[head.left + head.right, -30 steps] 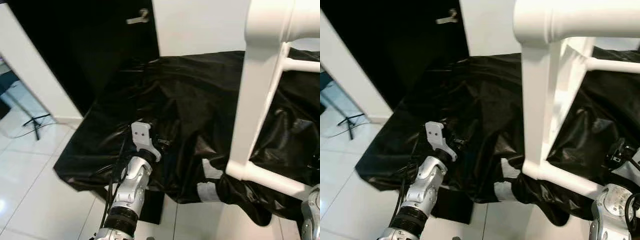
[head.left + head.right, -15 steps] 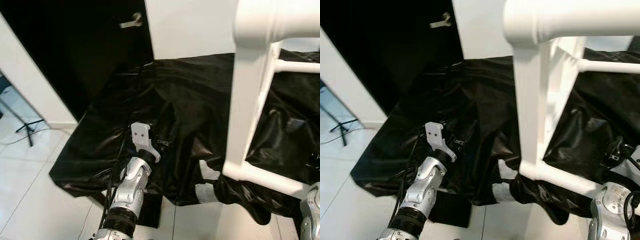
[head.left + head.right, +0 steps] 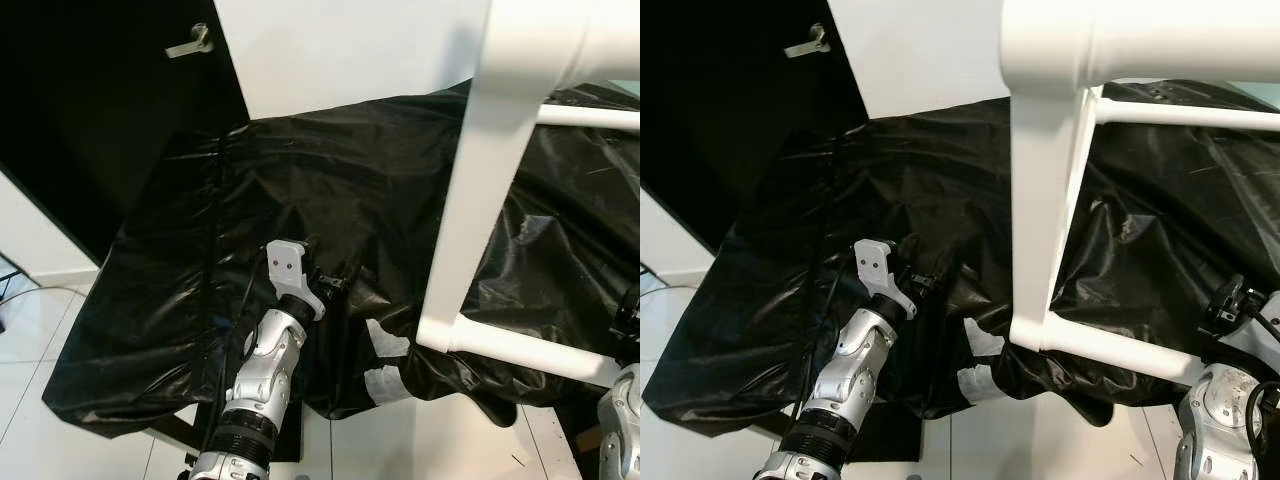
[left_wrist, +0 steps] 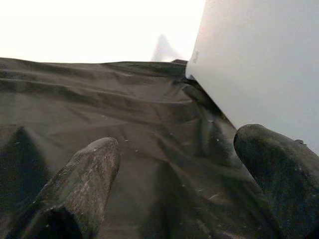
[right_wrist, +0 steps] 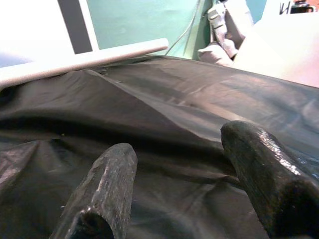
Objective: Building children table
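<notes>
A white table frame stands on a surface draped in a black plastic sheet [image 3: 300, 190]. Its thick leg [image 3: 480, 190] rises close to the camera, with a lower rail [image 3: 520, 350] and a thin upper rail [image 3: 590, 117] running right. My left gripper [image 4: 184, 149] is open well above the sheet, left of the leg's foot, and the white leg [image 4: 259, 64] sits close beside one finger. My left arm [image 3: 265, 365] reaches up from below. My right gripper [image 5: 179, 144] is open low over the sheet at the front right, with a white rail [image 5: 79, 59] lying beyond it.
A dark door with a silver handle [image 3: 190, 42] and a white wall [image 3: 340, 45] stand behind the covered surface. White floor tiles [image 3: 30, 330] show at the left. A pale taped patch [image 3: 385, 378] marks the sheet's front edge. A teal wall [image 5: 144, 22] lies past the right side.
The whole picture has slid left and the door handle with it, so the camera has turned. Both arms have moved sideways, but the white frame holds its place against the sheet.
</notes>
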`<state>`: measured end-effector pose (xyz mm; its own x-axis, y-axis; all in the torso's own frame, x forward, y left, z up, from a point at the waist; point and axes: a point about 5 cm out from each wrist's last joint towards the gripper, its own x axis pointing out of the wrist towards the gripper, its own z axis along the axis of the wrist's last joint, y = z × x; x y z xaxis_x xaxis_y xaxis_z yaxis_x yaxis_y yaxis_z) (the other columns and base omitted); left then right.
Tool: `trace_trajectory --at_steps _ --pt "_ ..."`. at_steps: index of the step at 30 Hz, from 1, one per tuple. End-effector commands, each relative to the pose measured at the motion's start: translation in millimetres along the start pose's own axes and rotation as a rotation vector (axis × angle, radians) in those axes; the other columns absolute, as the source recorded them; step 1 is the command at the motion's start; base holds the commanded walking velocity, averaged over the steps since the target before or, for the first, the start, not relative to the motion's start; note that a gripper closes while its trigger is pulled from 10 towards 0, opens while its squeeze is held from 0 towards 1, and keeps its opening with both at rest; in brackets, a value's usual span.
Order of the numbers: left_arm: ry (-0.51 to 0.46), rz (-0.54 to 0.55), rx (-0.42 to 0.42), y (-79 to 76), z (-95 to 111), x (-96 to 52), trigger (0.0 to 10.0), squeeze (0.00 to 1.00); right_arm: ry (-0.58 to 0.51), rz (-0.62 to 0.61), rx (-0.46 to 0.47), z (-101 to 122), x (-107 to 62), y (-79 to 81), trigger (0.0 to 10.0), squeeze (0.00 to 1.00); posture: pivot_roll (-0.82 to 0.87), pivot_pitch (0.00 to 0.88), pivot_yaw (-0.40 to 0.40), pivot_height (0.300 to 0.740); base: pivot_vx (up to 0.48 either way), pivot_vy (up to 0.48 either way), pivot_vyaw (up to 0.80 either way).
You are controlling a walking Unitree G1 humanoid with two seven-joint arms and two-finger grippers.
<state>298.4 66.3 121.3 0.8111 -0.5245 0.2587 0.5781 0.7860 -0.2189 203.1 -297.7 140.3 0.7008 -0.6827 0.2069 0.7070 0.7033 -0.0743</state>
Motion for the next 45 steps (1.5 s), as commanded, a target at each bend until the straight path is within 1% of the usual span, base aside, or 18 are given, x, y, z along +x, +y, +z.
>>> trace_trajectory --at_steps 1,10,13,17,22,27,28,30,31,33,35,41,45 --pt "0.014 -0.018 0.009 1.8 -1.5 -3.5 10.0 0.00 0.042 0.005 0.001 -8.2 -3.2 1.1 10.0 0.00 0.04 0.000 0.108 0.740 0.000 0.000 -0.77" --pt "0.019 -0.024 0.010 1.6 -1.5 -5.3 10.0 0.00 0.054 0.008 0.004 -9.9 -3.3 2.4 10.0 0.00 0.05 0.000 0.113 0.740 0.000 0.000 -0.79" --pt "0.019 -0.025 0.012 1.7 -1.4 -5.2 10.0 0.00 0.045 0.006 0.023 -9.1 -3.4 2.7 10.0 0.00 0.05 0.000 0.113 0.740 0.000 0.000 -0.78" --pt "0.041 -0.028 0.034 2.1 -3.0 -4.3 10.0 0.00 0.037 0.014 0.022 -7.2 -3.5 4.1 10.0 0.00 0.05 0.000 0.114 0.740 0.000 0.064 -0.13" --pt "0.021 -0.038 0.020 0.0 -1.8 -4.2 10.0 0.00 0.053 0.006 0.021 -9.2 -3.4 3.2 10.0 0.00 0.05 0.000 0.114 0.740 0.000 0.189 0.00" --pt "0.023 -0.039 0.025 -0.2 -1.8 -5.0 10.0 0.00 0.054 0.007 0.023 -9.0 -3.8 3.5 10.0 0.00 0.04 0.000 0.114 0.740 0.000 0.000 -0.78" --pt "0.025 -0.038 0.032 -0.1 -1.8 -5.3 10.0 0.00 0.054 0.008 0.022 -9.1 -3.9 3.5 10.0 0.00 0.05 0.000 0.114 0.740 0.000 0.000 -0.80" --pt "0.040 -0.047 0.074 -0.9 -3.5 -6.0 10.0 0.00 0.056 0.010 0.020 -9.3 -4.3 3.7 10.0 0.00 0.05 0.000 0.114 0.740 0.000 0.000 -0.80" --pt "0.030 -0.050 0.039 -1.7 -3.7 -6.6 10.0 0.00 0.056 0.010 0.020 -9.4 -4.4 3.8 10.0 0.00 0.05 0.000 0.115 0.740 0.000 0.000 -0.80" --pt "0.024 -0.047 0.030 -1.4 -2.9 -6.9 10.0 0.00 0.057 0.009 0.021 -9.6 -4.3 3.7 10.0 0.00 0.05 0.000 0.115 0.740 0.000 0.000 -0.80" --pt "0.027 -0.043 0.037 -0.7 -2.6 -6.9 10.0 0.00 0.057 0.009 0.022 -9.7 -4.3 4.1 10.0 0.00 0.05 0.000 0.116 0.740 0.000 0.000 -0.80" --pt "0.030 -0.042 0.042 -0.5 -3.1 -7.4 10.0 0.00 0.050 0.028 0.046 -8.8 -4.7 6.9 10.0 0.00 0.05 0.000 0.115 0.740 0.000 0.000 0.00" --pt "0.028 -0.041 0.040 -0.9 -3.1 -7.1 10.0 0.00 0.053 0.034 0.045 -9.5 -4.2 7.3 10.0 0.00 0.05 0.000 0.114 0.740 0.000 0.000 0.00"
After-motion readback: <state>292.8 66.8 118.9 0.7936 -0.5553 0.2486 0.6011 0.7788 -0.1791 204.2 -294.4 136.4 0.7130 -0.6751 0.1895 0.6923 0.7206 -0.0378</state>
